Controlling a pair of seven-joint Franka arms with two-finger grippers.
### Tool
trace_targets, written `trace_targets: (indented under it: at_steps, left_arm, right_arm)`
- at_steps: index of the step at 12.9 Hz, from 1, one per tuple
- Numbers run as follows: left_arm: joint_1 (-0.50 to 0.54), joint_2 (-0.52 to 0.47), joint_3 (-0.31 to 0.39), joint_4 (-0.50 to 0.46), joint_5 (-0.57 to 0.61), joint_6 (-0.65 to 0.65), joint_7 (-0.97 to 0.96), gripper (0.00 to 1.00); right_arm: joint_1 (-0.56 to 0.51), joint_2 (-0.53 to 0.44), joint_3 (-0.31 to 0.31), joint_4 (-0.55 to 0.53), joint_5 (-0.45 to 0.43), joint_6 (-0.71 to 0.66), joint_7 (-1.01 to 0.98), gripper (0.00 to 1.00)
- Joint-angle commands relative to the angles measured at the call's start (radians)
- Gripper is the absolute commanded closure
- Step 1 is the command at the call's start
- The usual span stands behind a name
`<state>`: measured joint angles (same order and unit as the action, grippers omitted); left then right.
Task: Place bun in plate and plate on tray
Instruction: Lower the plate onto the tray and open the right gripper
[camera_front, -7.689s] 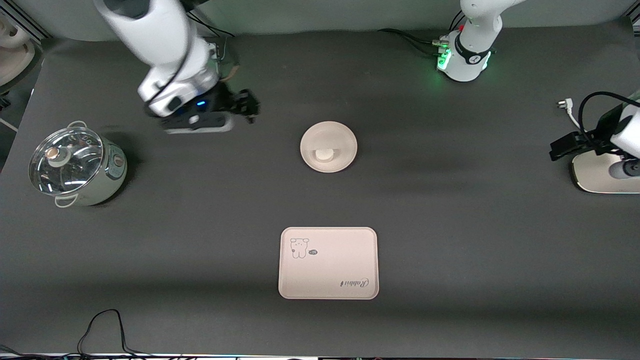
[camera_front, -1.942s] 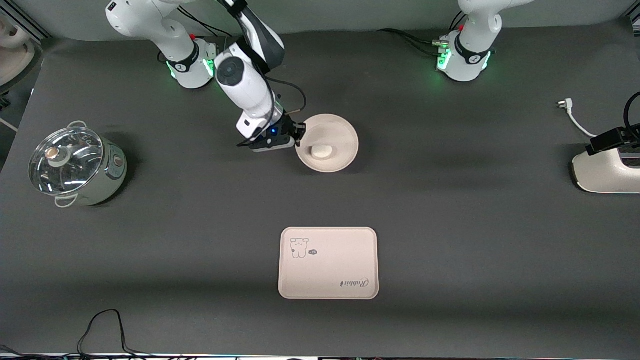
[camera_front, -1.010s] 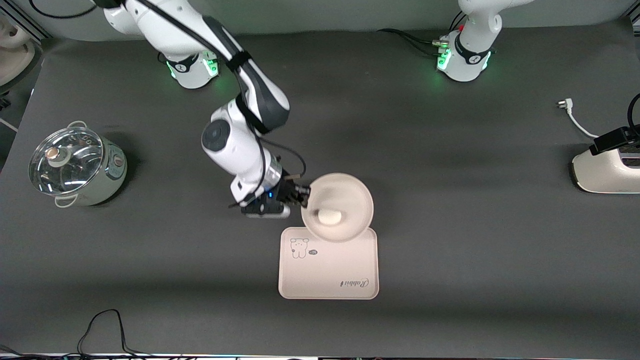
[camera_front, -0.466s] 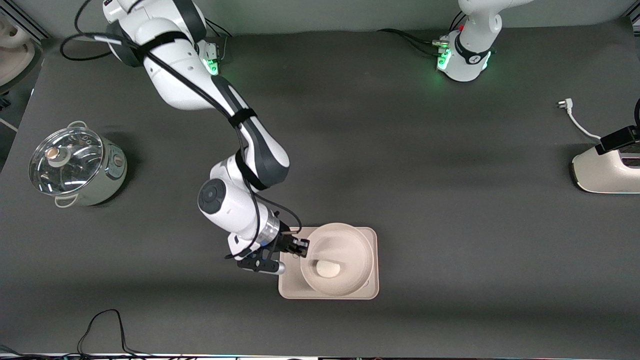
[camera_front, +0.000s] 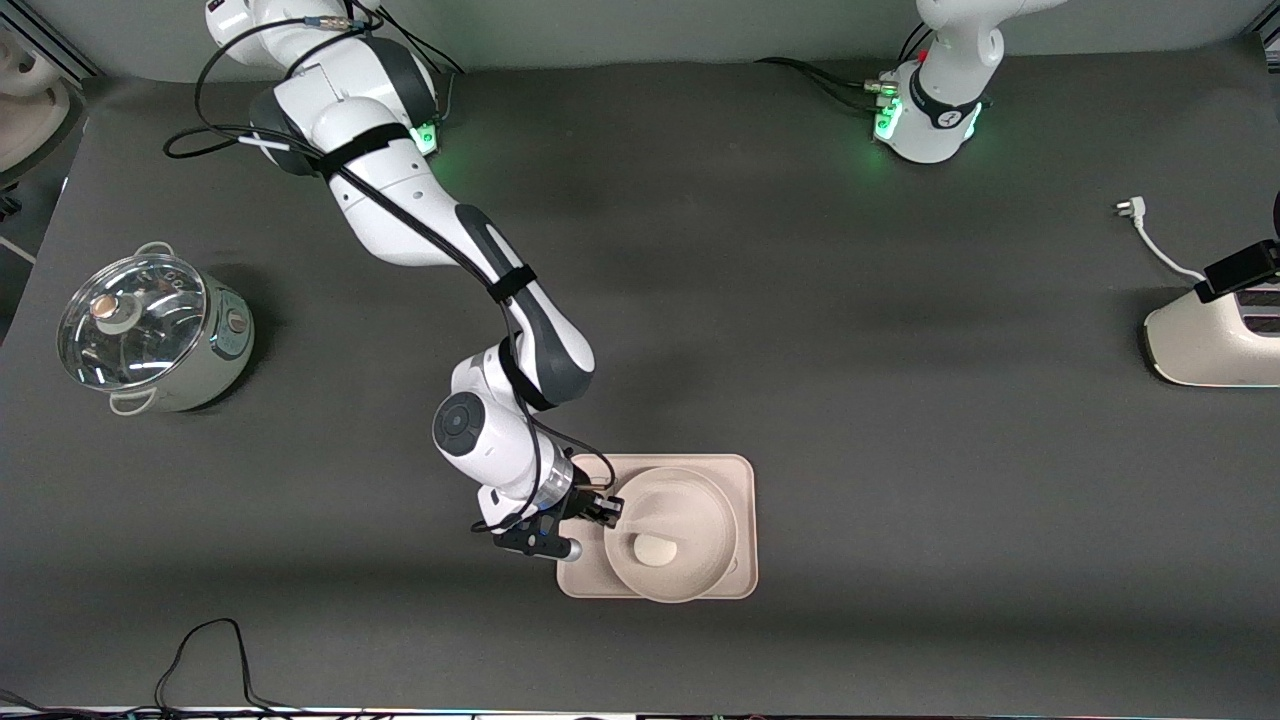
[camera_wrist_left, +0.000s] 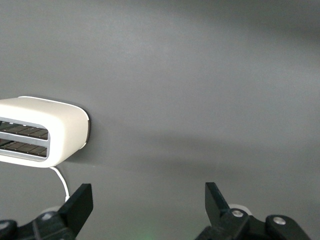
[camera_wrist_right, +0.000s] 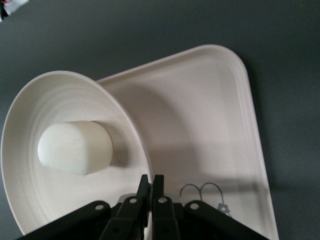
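Note:
The cream plate (camera_front: 700, 505) is over the pinkish-beige tray (camera_front: 745, 480), with the off-white bun (camera_front: 655, 549) lying in it. My right gripper (camera_front: 610, 508) is shut on the plate's rim at the side toward the right arm's end of the table. In the right wrist view the gripper (camera_wrist_right: 151, 182) pinches the rim of the tilted plate (camera_wrist_right: 25, 200). The bun (camera_wrist_right: 75, 147) rests in it, and the tray (camera_wrist_right: 210, 100) with its rabbit drawing lies under it. I cannot tell whether the plate touches the tray. My left gripper (camera_wrist_left: 149, 192) is open and empty beside the toaster and waits.
A cream-white pot with a glass lid (camera_front: 150, 335) stands toward the right arm's end. A white toaster (camera_front: 1210, 345) stands at the left arm's end and also shows in the left wrist view (camera_wrist_left: 40, 130). Its white plug (camera_front: 1128, 209) lies by it. A black cable (camera_front: 210, 650) lies near the front edge.
My right gripper has carried the plate with the bun from the table's middle to over the tray, and in the last half second a little lower. The left arm has drawn back.

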<state>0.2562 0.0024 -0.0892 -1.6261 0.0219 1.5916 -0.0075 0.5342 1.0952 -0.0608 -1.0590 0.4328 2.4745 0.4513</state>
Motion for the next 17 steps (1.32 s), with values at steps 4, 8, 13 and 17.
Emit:
trace_targets:
  at_steps: [4, 8, 13, 17]
  left_arm:
    - [-0.008, -0.056, -0.007, -0.012, 0.007, 0.01, 0.018, 0.0]
    - [-0.006, -0.061, -0.009, -0.011, 0.007, 0.045, 0.02, 0.0]
    - [-0.018, -0.058, -0.011, -0.012, 0.006, 0.047, 0.018, 0.0]
    - [-0.017, -0.048, -0.009, -0.017, 0.006, 0.08, 0.021, 0.0]
  right_arm:
    - [0.003, 0.02, 0.006, -0.001, 0.041, 0.003, -0.005, 0.77]
    - [0.001, -0.02, 0.004, -0.001, 0.041, -0.011, -0.005, 0.0]
    - [-0.014, -0.245, -0.095, -0.01, 0.024, -0.383, -0.002, 0.0]
    - [-0.086, -0.622, -0.111, -0.229, -0.188, -0.647, -0.022, 0.0]
